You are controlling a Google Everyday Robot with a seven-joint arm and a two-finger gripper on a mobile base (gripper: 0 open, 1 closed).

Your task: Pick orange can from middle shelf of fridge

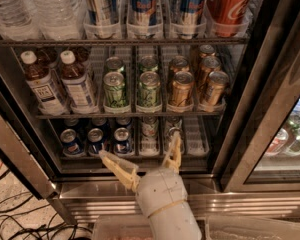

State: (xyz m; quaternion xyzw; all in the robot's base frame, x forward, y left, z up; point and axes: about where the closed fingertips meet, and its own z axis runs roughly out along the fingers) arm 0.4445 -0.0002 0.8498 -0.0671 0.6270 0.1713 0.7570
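Observation:
The fridge (250, 134) stands open in the camera view. Its middle shelf (130, 115) holds two brown tea bottles (42, 84) at the left, green cans (115, 89) in the middle and orange cans at the right. The front orange can (181, 88) stands beside another front orange can (214, 88), with more behind them. My gripper (140, 151) is low in front of the bottom shelf, below the green cans. Its two tan fingers (116, 165) are spread wide and hold nothing.
The top shelf holds water bottles (50, 9), tall blue-silver cans (142, 4) and a red Coca-Cola can (231, 4). Blue Pepsi cans (95, 140) stand on the bottom shelf behind my fingers. A second cooler door (290, 134) is at the right. Cables (20, 219) lie on the floor.

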